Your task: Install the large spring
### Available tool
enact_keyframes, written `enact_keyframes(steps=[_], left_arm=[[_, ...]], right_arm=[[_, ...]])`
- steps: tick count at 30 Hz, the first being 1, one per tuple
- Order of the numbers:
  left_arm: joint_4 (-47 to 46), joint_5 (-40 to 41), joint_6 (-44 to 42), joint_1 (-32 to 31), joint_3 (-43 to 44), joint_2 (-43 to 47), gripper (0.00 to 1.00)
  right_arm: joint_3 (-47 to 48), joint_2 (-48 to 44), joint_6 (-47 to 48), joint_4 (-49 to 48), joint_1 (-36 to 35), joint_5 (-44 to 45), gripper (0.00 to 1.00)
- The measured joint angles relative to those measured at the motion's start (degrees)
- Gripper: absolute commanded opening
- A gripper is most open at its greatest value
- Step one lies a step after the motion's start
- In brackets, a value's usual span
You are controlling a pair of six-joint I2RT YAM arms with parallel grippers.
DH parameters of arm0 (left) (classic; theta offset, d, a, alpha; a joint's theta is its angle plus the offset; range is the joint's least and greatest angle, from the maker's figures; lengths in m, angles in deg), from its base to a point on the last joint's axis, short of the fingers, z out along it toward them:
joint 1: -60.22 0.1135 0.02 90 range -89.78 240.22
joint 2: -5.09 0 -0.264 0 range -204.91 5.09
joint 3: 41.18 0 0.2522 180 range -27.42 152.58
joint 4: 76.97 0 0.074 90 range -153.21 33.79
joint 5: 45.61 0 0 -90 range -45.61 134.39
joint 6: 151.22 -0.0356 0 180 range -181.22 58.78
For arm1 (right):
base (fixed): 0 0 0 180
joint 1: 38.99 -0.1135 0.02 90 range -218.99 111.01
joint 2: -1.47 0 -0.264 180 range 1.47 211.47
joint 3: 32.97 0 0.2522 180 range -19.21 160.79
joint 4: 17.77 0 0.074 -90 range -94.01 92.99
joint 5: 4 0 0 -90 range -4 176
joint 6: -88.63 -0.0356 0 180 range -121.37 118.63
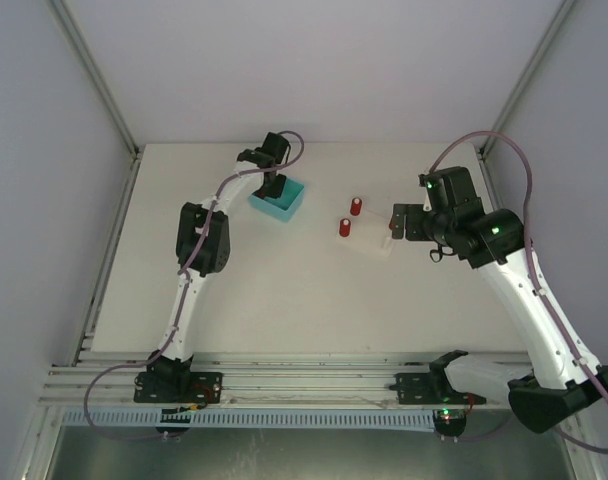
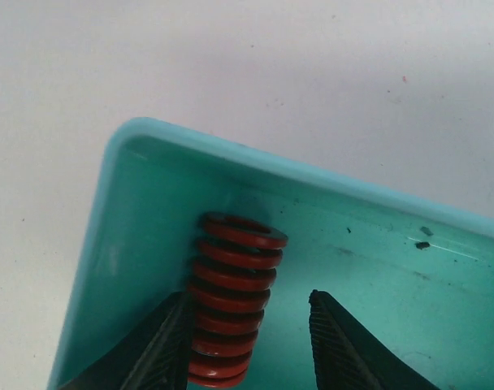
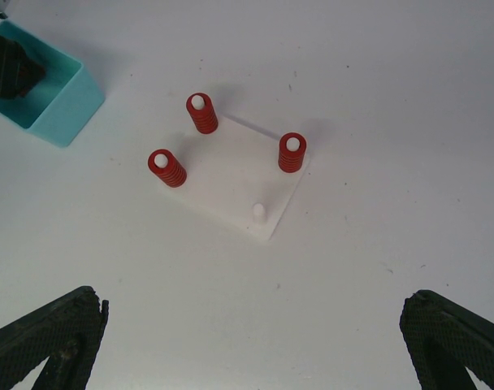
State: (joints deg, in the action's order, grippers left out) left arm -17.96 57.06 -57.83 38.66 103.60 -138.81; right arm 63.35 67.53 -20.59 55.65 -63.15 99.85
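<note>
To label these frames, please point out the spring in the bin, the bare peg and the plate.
spring (image 2: 235, 301), left wrist view, middle coils.
bare peg (image 3: 258, 212), right wrist view, its top.
plate (image 3: 233, 173), right wrist view, bare centre.

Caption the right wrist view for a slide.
Three springs on the white plate's pegs; the fourth peg bare.
</note>
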Motion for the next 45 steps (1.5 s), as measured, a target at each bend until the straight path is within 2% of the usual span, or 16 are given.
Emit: enact_keyframes(steps=[5, 11, 15, 21, 25, 30, 35, 39, 43, 45], left_arm=[[-0.5, -0.2, -0.5, 0.5, 0.0, -0.7, 0.45], [-2.9, -6.3, 1.0, 1.2, -2.7, -1.2, 0.43], [-6.4, -9.3, 1.9, 1.4, -6.6, 0.5, 0.33], [-6.9, -10.7, 1.9, 1.8, -6.7, 0.5, 0.15], [-6.9, -11.2, 1.7, 1.9, -6.7, 0.8, 0.08], [-6.9, -12.9, 1.8, 2.0, -7.8, 2.6, 0.0], [-8.9, -14.6, 1.8, 1.9, -9.9, 8.8, 0.0], [-16.5, -17.8, 1.8, 1.7, -17.3, 18.3, 0.0], [-29.7, -22.6, 1.4, 0.5, -32.6, 30.0, 0.0], [-36.8, -26.0, 0.9, -0.6, -40.2, 34.5, 0.0]], right_arm=[[0.0, 0.0, 0.0, 0.0, 0.0, 0.0, 1.0], [0.0, 0.0, -0.2, 0.0, 0.0, 0.1, 1.0], [0.0, 0.0, -0.7, 0.0, 0.0, 0.2, 1.0], [0.0, -0.1, -1.1, 0.0, 0.0, 0.2, 1.0], [0.0, -0.3, -1.4, 0.0, 0.0, 0.3, 1.0], [-0.3, -1.4, -1.8, 0.0, 0.0, 0.2, 1.0], [-0.3, -1.7, -2.1, -0.1, 0.0, 0.2, 1.0], [0.2, -0.8, -2.3, 0.1, 0.2, -0.7, 1.0], [3.2, 2.8, -3.3, 0.1, 2.6, -5.1, 0.97], [6.2, 6.2, -4.4, 0.6, 5.2, -8.9, 0.92]])
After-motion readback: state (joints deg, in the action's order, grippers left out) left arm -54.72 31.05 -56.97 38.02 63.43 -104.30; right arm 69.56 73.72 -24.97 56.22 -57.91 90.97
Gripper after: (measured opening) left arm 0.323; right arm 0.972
